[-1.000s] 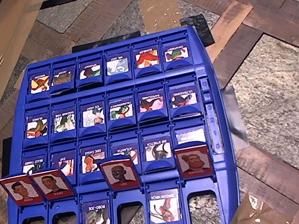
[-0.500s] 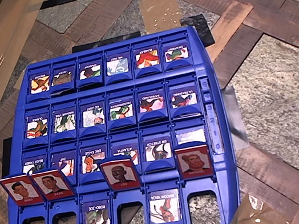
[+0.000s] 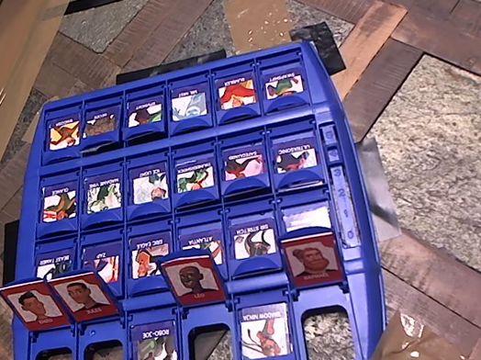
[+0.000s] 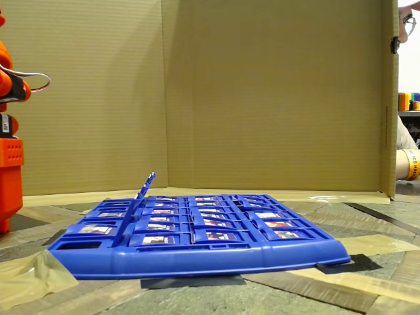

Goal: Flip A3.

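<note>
You'll find the LEO tile (image 3: 193, 278), a small red-framed plastic rectangle with a dark-haired portrait, standing raised in the nearest row of the glossy blue plastic game board (image 3: 348, 217), third slot from the left in the overhead view. Flat blue-framed tiles ROBO-JOE (image 3: 155, 348) and SHADOW NINJA (image 3: 264, 332) lie on either side. The orange arm (image 4: 9, 157) stands at the fixed view's left edge; you cannot tell how its jaws stand.

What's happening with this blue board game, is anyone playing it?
Nothing is touching it right now. The blue game board lies flat on the floor, most tiles folded down. Four red tiles stand up in the overhead view, among them the LEO tile. An orange robot arm waits beside the board in the fixed view.
</note>
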Controlling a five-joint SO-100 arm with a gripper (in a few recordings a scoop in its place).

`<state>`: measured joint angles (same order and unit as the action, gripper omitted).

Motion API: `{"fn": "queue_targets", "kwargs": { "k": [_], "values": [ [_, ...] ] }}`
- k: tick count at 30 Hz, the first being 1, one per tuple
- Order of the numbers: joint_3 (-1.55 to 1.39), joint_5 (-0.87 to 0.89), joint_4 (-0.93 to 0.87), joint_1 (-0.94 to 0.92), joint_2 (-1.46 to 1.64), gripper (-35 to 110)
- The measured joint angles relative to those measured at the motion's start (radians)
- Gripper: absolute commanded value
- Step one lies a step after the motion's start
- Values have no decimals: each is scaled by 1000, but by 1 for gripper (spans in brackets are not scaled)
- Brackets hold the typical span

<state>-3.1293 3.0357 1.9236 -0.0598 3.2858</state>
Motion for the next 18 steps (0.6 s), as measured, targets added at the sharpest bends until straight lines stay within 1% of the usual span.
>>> {"fn": "queue_targets", "kwargs": {
  "k": [7, 12, 15, 18],
  "values": [
    [0, -2, 0, 0, 0, 0],
    [0, -155, -3, -2, 2, 0],
    [0, -103, -40, -5, 2, 0],
    [12, -37, -167, 0, 2, 0]
  ]
}}
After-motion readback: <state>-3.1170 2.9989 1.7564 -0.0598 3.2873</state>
